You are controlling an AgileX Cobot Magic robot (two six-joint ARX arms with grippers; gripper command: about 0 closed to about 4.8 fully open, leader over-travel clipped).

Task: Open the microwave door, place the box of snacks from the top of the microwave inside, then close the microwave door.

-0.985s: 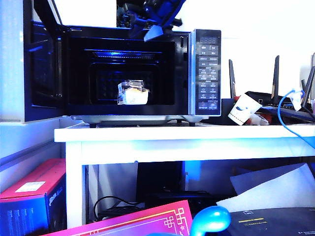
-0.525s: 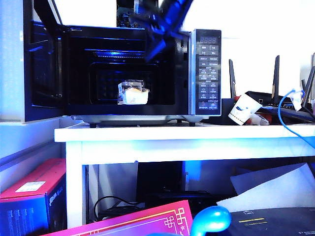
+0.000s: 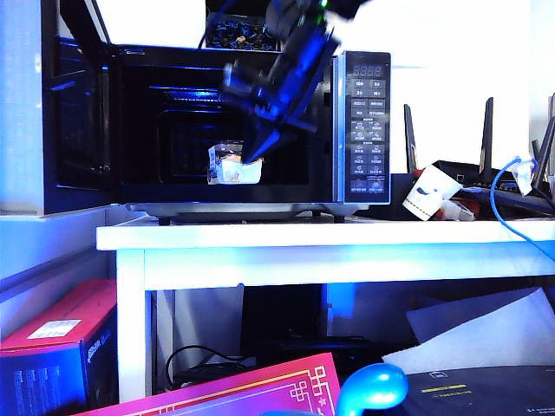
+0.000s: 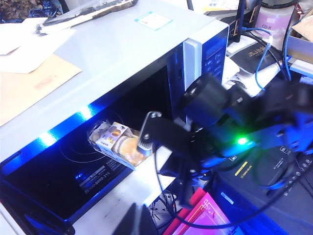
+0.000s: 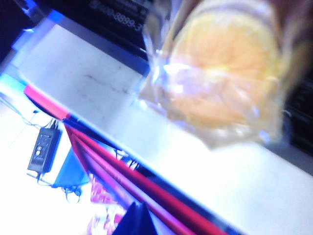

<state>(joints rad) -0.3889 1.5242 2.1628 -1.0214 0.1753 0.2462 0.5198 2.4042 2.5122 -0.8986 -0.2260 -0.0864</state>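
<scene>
A: Where's the box of snacks (image 3: 234, 165) rn?
B: Inside the microwave (image 3: 360, 130), on the cavity floor, near the front edge, approx centre. Microwave door (image 3: 76, 121) swung open at left.
A: Look + handling?
B: Clear crinkly plastic, yellow-orange rounds inside. Prob light, thin-walled, crushable, a bit slick; best pinched gently across the side walls.
A: Grippers?
B: Right gripper (image 3: 253, 154) at the box's right end, jaws fully closed; not holding it. Left gripper not in shot.

We are reading little here. A pink disc spindle (image 4: 275, 19) is showing "CD-R". The microwave (image 4: 146, 44) floor is carrying white digits, seemingly "8899", and "8899" is recurring in the right wrist view. The button panel (image 3: 368, 130) labels are proving too small.
</scene>
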